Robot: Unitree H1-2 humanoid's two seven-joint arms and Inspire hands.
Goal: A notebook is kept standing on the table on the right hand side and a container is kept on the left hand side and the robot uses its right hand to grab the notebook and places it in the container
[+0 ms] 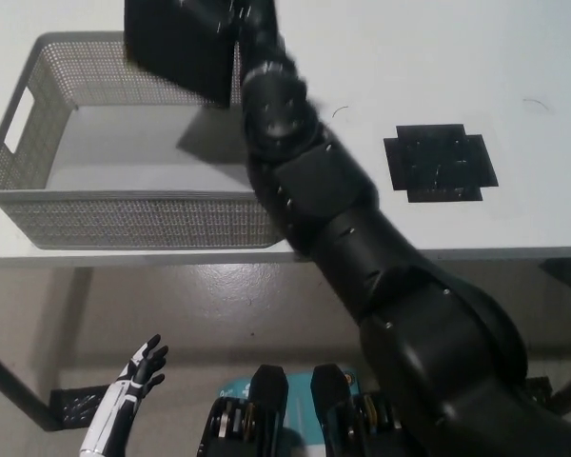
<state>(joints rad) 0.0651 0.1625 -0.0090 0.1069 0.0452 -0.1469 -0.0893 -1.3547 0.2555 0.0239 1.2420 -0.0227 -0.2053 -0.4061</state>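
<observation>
The black right arm (pixel 343 238) stretched across the white table (pixel 438 76) from the near right edge toward the far left corner. The right hand (pixel 233 19) was at the top edge of the view, and it was grasping the black notebook (pixel 176 48), holding it in the air above the far right corner of the grey mesh container (pixel 124 219). The container stood at the table's left near edge. A black mat (pixel 440 162) lay flat on the right side of the table. The white left hand (pixel 141 369) rested low, below the table edge, holding nothing, its fingers apart.
</observation>
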